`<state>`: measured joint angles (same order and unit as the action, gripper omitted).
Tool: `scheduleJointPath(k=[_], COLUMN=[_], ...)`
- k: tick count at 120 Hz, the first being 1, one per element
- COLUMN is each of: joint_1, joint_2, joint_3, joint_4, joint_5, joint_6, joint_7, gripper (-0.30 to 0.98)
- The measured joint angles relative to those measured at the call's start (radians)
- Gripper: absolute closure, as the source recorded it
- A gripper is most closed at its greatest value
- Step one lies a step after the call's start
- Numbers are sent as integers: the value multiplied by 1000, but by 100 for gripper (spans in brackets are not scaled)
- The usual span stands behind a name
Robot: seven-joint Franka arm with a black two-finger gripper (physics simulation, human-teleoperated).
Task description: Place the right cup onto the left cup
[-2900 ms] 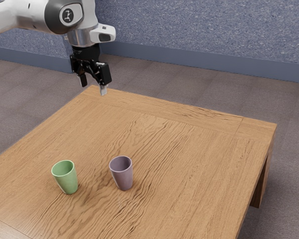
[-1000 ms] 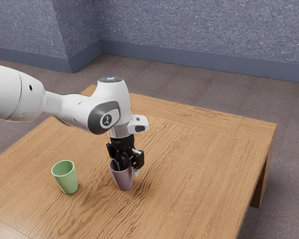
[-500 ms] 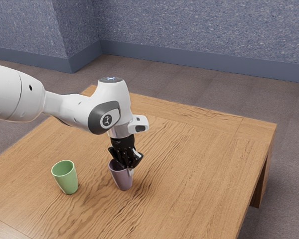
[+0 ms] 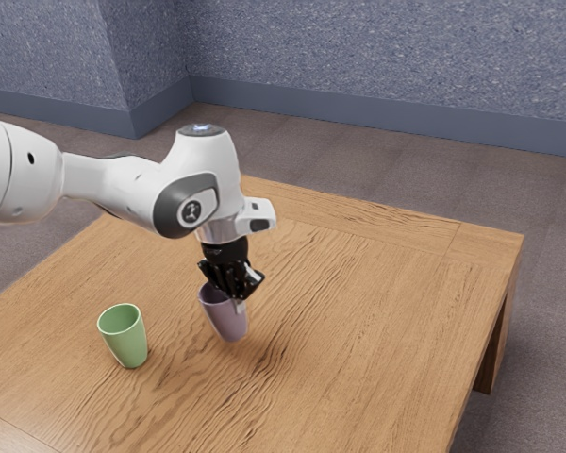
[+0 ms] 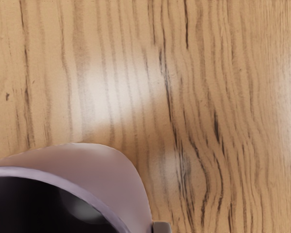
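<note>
Above a wood-grained table point(image 4: 377, 311) in the exterior view, my gripper point(image 4: 232, 294) is clamped on the wall of the purple cup point(image 4: 228, 323), one finger inside the mouth and the other against the outside. The cup hangs beneath the hand, mouth up, its foot off the wood and a soft shadow point(image 4: 269, 351) on the tabletop toward four o'clock of it. The white arm point(image 4: 118, 184) reaches in from about ten o'clock. The green cup point(image 4: 125, 338), the left one of the pair, stands upright and empty on the table near nine o'clock of the purple cup, the two well apart with bare wood between them.

In the wrist view, the purple cup's pale rim curves around a dark interior, with a faint gleam on the inner wall. A small grey fingertip point(image 5: 162, 227) sits against its outer side. Beyond the cup run the table's dark grain lines, crossed by patches of reflected light.
</note>
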<state>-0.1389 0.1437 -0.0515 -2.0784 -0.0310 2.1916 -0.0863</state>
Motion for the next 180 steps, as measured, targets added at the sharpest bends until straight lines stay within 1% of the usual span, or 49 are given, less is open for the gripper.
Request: scheduleJointPath(k=[29,46,64,74,104,116,137,180], joint_1=[12,30,166,227,325,348,378,398], joint_2=[-115,-213,-325,-361,-376,-372,-363,-322], joint_3=[1,-4,-80,-120,-164,-171,-172,-171], joint_4=[-3,-57,-126,-149,-181,-191,-207,-209], joint_5=[100,129,138,139,135,130,125,122], joint_6=[-68,-121,-166,-184,-205,-205,-195,-170], joint_7=[-38,-65,-91,-103,-129,-137,-148,-163], gripper=[78,78,78,78,78,78,78,78])
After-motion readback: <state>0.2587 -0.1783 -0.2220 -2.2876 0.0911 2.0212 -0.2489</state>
